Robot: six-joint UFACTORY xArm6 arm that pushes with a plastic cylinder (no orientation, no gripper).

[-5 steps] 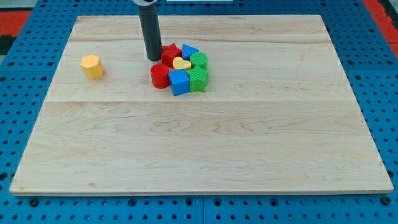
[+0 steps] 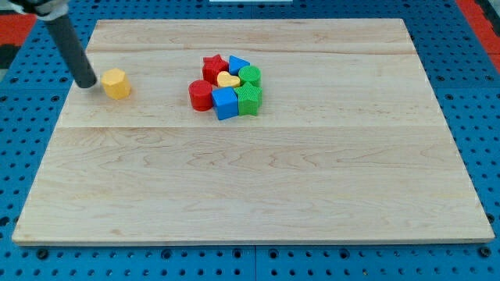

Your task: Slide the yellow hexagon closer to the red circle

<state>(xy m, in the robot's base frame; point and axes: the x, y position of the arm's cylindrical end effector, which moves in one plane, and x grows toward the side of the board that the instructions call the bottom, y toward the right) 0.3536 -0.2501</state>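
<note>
The yellow hexagon [image 2: 116, 83] lies on the wooden board at the view's upper left. The red circle [image 2: 201, 95] sits to its right, at the left side of a tight cluster of blocks. My tip [image 2: 87, 83] is down on the board just left of the yellow hexagon, a small gap away from it. The rod leans up toward the view's top left corner.
The cluster beside the red circle holds a red star [image 2: 215, 67], a yellow heart [image 2: 228, 80], a blue block [image 2: 238, 64], a blue cube [image 2: 225, 102] and two green blocks [image 2: 249, 98]. The board [image 2: 250, 179] has blue pegboard around it.
My tip has moved from beside the red star at the cluster leftward across the board to the left side of the yellow hexagon. No block has moved.
</note>
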